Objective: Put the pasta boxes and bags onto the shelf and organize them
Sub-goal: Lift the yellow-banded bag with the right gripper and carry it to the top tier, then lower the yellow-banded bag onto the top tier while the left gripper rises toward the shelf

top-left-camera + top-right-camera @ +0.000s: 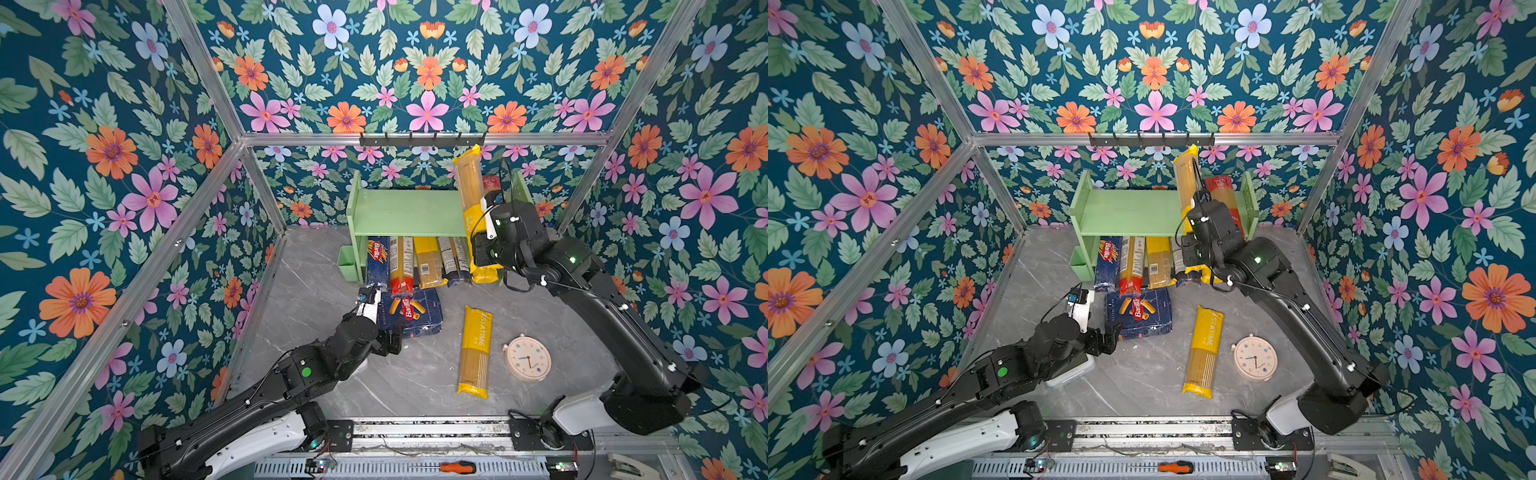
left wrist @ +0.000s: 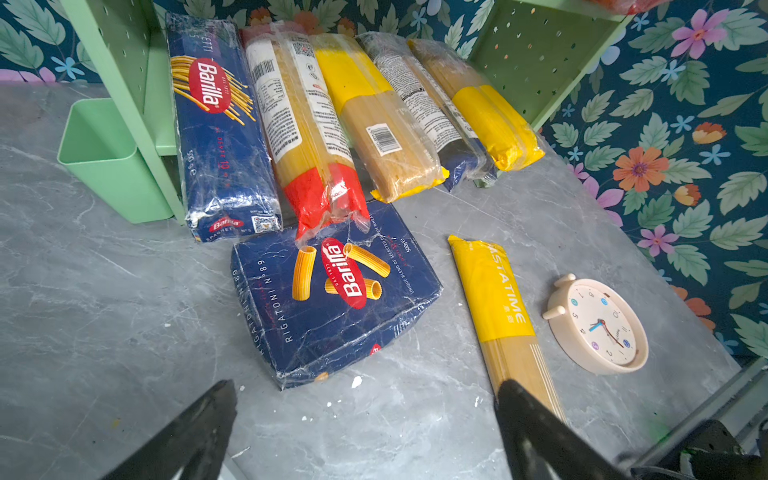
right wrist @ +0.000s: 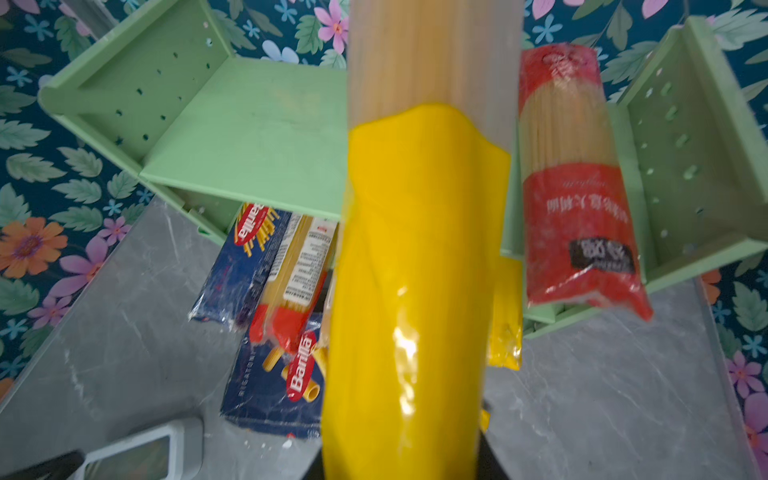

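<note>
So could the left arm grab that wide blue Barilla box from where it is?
Probably yes. The left gripper hovers open just short of the wide Barilla box, with bare table between. Only the red-ended bag overlaps the box's far edge.

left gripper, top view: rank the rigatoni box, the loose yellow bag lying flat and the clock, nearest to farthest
From the left gripper:
1. rigatoni box, just ahead of the open jaws.
2. loose yellow bag, in the middle, to its right.
3. clock, farther right, beyond the bag.
</note>
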Robot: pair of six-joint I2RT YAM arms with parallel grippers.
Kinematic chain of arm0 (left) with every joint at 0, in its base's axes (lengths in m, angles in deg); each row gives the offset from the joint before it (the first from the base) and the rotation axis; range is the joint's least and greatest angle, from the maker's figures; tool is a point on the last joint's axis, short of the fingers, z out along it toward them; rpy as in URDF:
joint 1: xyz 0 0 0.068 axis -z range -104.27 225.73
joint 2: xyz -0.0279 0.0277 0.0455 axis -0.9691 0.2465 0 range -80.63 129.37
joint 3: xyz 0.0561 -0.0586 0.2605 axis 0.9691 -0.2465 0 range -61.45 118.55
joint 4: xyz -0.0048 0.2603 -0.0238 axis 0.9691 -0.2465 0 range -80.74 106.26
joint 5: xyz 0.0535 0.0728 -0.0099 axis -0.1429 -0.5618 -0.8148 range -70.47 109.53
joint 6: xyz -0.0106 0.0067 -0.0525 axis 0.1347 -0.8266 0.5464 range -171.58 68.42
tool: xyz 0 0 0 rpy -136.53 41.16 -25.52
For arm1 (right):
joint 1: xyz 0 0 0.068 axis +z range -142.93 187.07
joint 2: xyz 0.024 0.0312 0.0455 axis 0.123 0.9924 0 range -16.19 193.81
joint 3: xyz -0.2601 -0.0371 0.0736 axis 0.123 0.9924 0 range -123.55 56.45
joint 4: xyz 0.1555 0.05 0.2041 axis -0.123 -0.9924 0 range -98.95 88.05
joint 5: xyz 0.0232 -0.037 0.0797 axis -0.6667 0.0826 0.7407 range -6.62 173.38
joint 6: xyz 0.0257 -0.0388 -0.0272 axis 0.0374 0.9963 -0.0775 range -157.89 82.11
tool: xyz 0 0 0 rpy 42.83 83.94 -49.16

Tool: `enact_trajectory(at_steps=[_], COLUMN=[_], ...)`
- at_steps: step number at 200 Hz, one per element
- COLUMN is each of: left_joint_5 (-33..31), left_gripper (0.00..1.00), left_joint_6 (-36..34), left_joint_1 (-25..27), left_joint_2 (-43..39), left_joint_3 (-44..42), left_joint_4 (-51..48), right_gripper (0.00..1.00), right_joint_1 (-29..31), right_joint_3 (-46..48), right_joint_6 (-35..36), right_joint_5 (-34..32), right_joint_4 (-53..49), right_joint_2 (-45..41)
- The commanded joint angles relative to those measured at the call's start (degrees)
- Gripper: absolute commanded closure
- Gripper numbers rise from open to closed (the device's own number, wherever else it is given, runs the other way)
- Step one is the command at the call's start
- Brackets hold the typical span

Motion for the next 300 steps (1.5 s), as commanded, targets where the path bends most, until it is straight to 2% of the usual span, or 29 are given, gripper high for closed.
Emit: enact_trajectory(at_steps=[1, 38, 73, 141, 206, 220, 239, 249, 276, 300], left_joint_5=[-0.85, -1.21, -1.01, 1.33, 2.48, 2.23, 1.47, 1.07, 0.9, 0.73], left_gripper=[0.0, 0.0, 0.0, 0.0, 0.0, 0.0, 0.0, 0.0, 0.0, 0.0], left_joint_6=[-0.79, -4.15, -10.98, -20.49, -21.61, -21.61, -21.52, -21.43, -20.92, -20.16], left_joint_1=[-0.09, -0.14, -0.07, -0.09, -0.07, -0.11, -0.13, -0.09, -0.13, -0.07], left_joint_2=[0.12, 2.6, 9.84, 23.32, 26.27, 26.1, 25.76, 25.63, 25.22, 24.47], left_joint_3=[0.18, 4.45, 15.04, 33.97, 37.42, 37.18, 36.98, 36.98, 36.42, 35.15], left_joint_4=[0.75, 2.04, 4.36, 6.58, 8.4, 8.24, 7.96, 7.7, 7.43, 7.43], right_gripper=[0.83, 0.83, 0.83, 0.83, 0.79, 0.69, 0.32, 0.2, 0.06, 0.05], right_joint_1=[-2.79, -6.11, -7.32, -8.59, -11.08, -11.06, -11.18, -11.1, -11.11, -11.14], right_joint_3=[-6.01, -18.98, -28.51, -31.23, -32.7, -32.61, -31.97, -31.02, -28.07, -27.23], right_joint_6=[4.34, 6.21, 6.36, 4.83, 4.07, 3.97, 3.58, 3.61, 3.55, 3.72], right_joint_5=[2.81, 6.12, 6.9, 7.34, 10.17, 10.45, 10.83, 10.41, 8.58, 7.73], right_joint_4=[6.44, 2.0, -2.78, -5.22, -6.34, -6.6, -6.63, -6.09, -4.78, -5.83], right_joint_2=[4.18, 16.28, 25.09, 30.69, 32.57, 32.58, 31.9, 30.95, 27.27, 24.51])
